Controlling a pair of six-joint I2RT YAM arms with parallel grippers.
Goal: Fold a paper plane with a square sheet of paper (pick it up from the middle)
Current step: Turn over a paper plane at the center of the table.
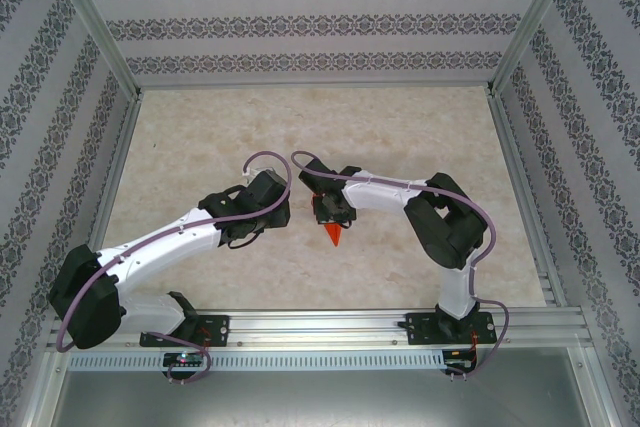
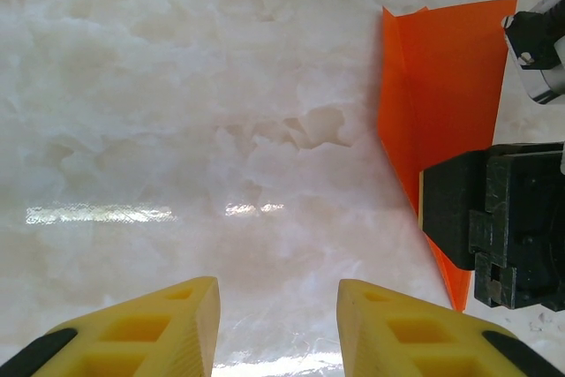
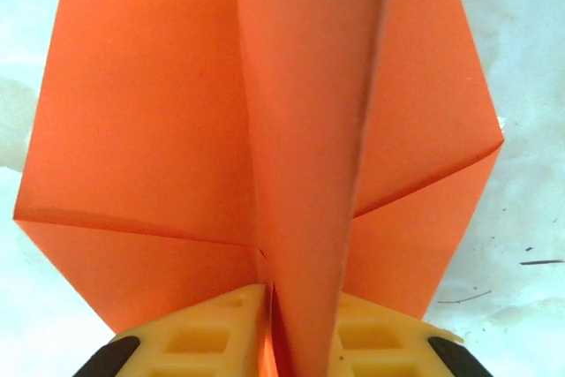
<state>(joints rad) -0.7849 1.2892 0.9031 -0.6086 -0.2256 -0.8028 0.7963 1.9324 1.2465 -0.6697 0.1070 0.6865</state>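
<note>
Right wrist, creased orange paper plane (image 3: 300, 130), marbled tabletop (image 3: 530, 41)

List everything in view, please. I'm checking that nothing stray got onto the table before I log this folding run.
table: one, pale marbled beige, under both arms
paper plane: one, bright orange, near the table's centre
walls: three, white with dark patterned bands, around the table
frame rail: one, silver, along the near edge, carrying both arm bases
cables: two, purple, one along each arm
left arm: one, white and black, reaching toward the centre
right arm: one, white and black, reaching toward the centre
left gripper: one, yellow fingers, open and empty, beside the plane
right gripper: one, yellow fingers, shut on the plane's centre fold
</note>
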